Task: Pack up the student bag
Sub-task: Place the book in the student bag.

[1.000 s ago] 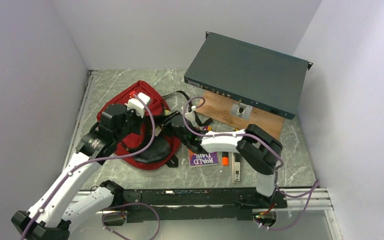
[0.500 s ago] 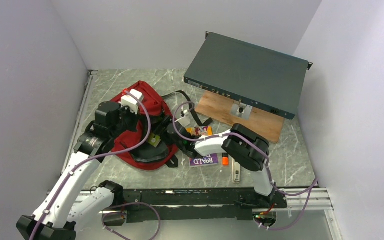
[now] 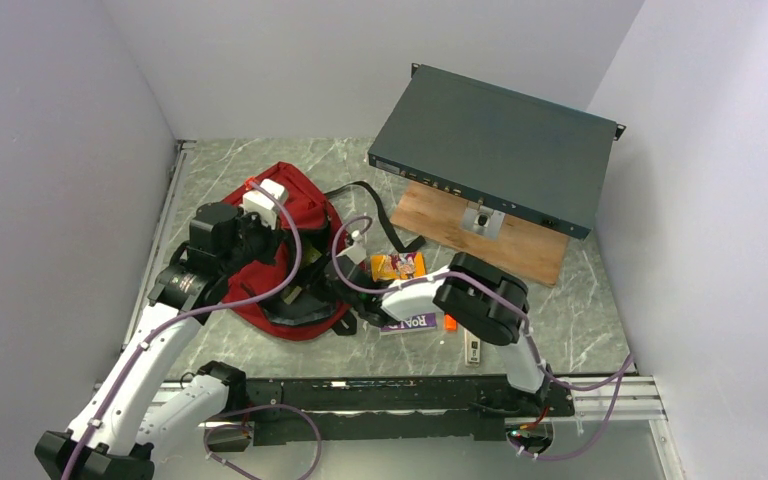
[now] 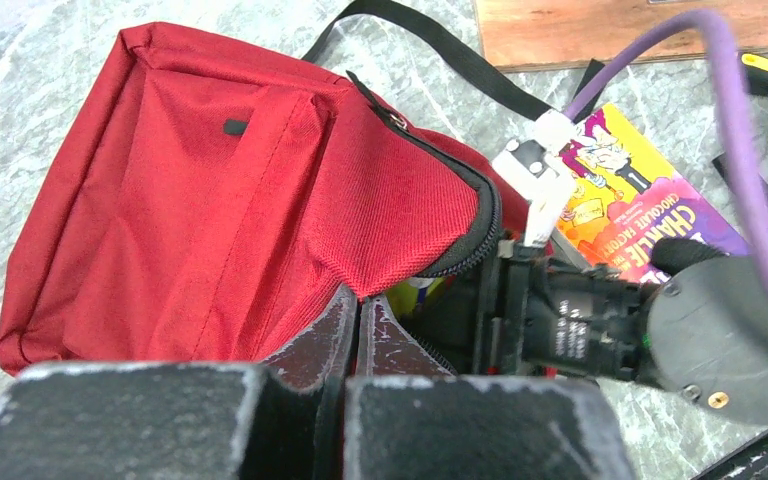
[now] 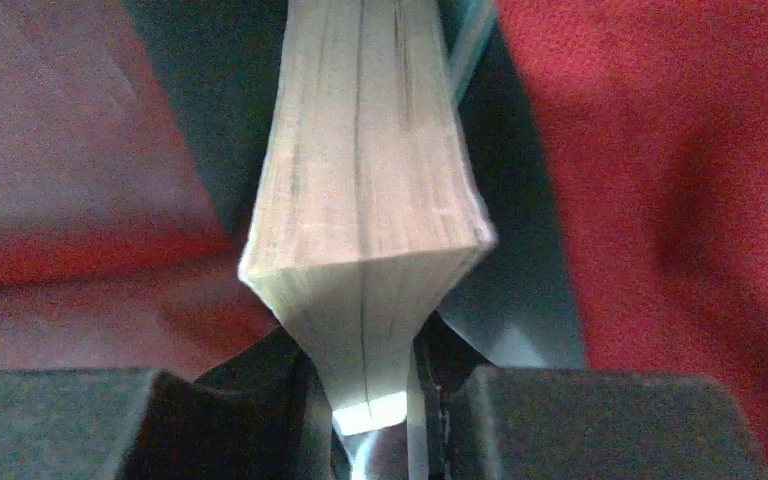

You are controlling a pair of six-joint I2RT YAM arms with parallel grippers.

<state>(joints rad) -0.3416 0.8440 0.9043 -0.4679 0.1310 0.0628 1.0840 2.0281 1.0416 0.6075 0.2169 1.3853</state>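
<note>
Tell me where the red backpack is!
In the top view, the red backpack lies on the left half of the table, pinched by the left gripper, with the purple book just to its right.

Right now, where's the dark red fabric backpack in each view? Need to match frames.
Top external: the dark red fabric backpack lies left of centre, between the two arms.
Left wrist: backpack fills left and centre, zip opening facing right.
Right wrist: its red fabric flanks a pale paperback book.
Shared landmark: the right end effector, pinching that book at the backpack's opening.
</note>
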